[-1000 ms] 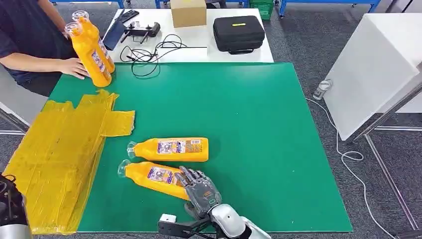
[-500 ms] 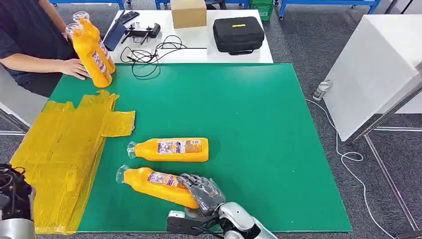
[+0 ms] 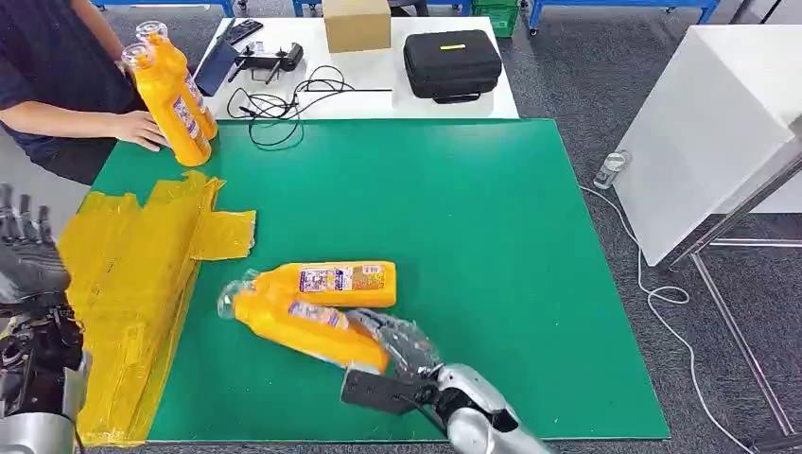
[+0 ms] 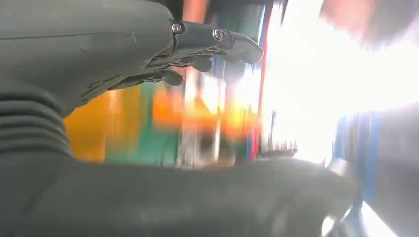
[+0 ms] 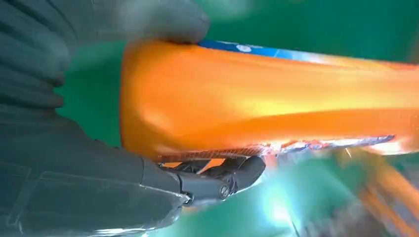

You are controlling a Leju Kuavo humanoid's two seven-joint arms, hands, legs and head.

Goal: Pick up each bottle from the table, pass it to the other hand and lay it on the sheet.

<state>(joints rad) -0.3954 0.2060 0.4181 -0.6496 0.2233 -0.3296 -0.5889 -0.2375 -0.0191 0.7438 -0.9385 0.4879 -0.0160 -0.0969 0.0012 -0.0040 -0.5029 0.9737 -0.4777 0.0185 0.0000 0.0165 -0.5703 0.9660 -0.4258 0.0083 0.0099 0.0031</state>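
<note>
Bottle, orange, clear cap (image 3: 307,324): gripped at its base by my right hand (image 3: 397,345), fingers wrapped around the body, cap end tilted away from the hand toward my left. The right wrist view adds what the head view cannot: the thumb (image 5: 163,19) pressed on one side of the base and dark fingers (image 5: 232,175) on the opposite side, with green table behind.

Second bottle (image 3: 326,283): lying on its side on the green table (image 3: 473,218), just beyond the held one, label up.

Yellow sheet (image 3: 132,284): spread over the table edge, between my two hands.

Left hand (image 3: 28,260): raised beside the sheet, fingers pointing up and apart, holding nothing. Its wrist view is blurred; fingers (image 4: 217,42) extended, orange shapes beyond.

Two more bottles (image 3: 175,95): upright at the far corner, well apart from both my hands, a person's hand (image 3: 142,130) touching them.
</note>
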